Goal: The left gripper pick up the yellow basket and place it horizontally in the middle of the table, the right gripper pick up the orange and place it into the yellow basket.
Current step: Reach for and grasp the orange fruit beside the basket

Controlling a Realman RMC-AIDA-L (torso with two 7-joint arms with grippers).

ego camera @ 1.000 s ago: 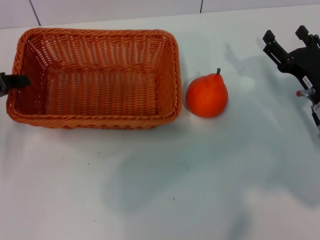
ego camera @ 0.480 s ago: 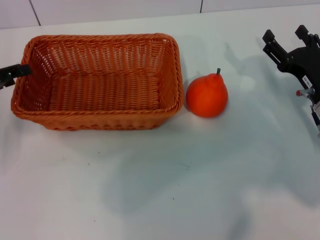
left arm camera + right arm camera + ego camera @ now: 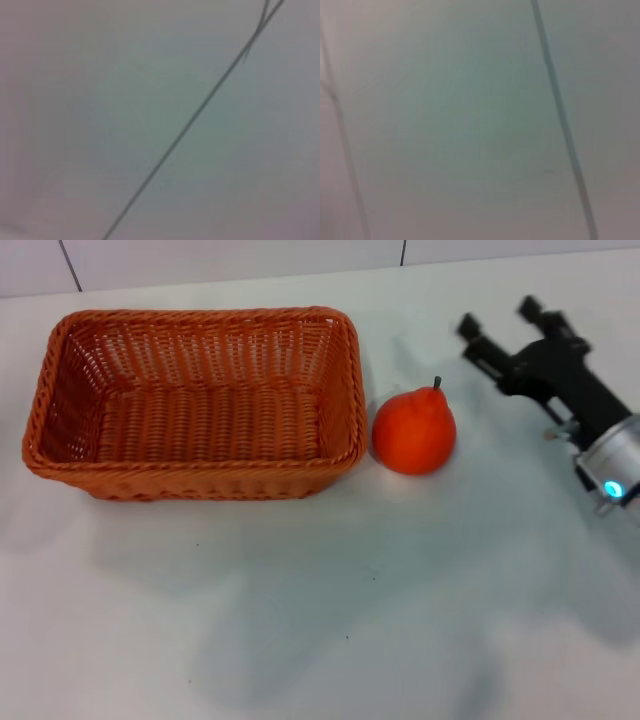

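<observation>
The basket point(image 3: 200, 400), an orange-brown woven wicker rectangle, lies flat and empty on the white table point(image 3: 320, 620) at the left of the head view. The orange point(image 3: 414, 432), with a short dark stem, stands on the table just right of the basket. My right gripper point(image 3: 503, 325) is open, above the table to the right of the orange and apart from it, its fingers pointing to the far left. My left gripper is out of view. Both wrist views show only pale surface with thin dark lines.
A pale wall with dark seams point(image 3: 403, 252) runs along the table's far edge. Faint grey shadows lie on the table in front of the basket.
The left gripper let go of the basket's left rim and withdrew out of view. The basket settled flat. The right gripper has moved left toward the orange.
</observation>
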